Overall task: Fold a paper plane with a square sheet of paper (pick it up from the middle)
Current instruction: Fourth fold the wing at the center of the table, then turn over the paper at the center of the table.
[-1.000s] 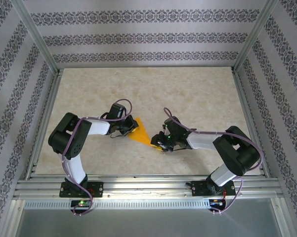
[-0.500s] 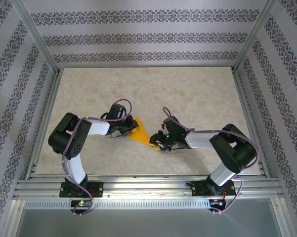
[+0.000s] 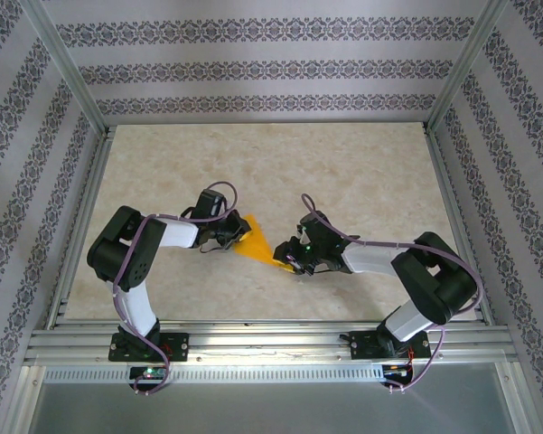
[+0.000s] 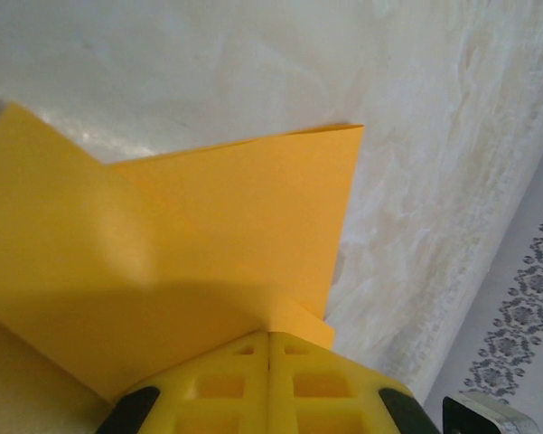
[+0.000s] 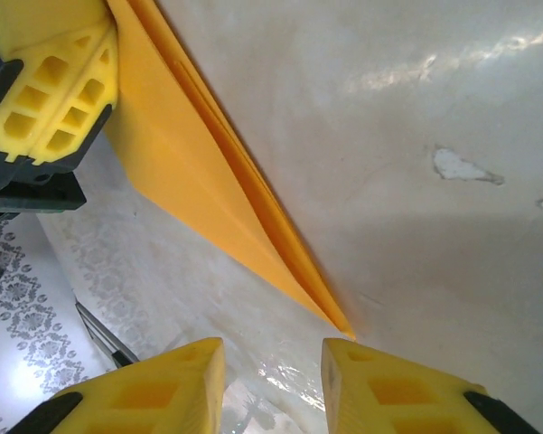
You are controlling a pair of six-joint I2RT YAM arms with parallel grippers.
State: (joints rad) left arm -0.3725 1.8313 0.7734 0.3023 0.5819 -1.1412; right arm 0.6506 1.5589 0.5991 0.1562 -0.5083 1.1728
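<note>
On the marbled table [image 3: 361,172], between the two arms, the sheet of paper [image 3: 258,242] lies folded into a pointed orange wedge. The left gripper [image 4: 269,336] has its yellow fingers pressed together with only a thin seam between them, pinching the wedge's broad end where a folded flap runs in. The right gripper [image 5: 273,351] has its fingers [image 5: 154,393] parted by a clear gap, holding nothing; the wedge's sharp tip lies just short of that gap
</note>
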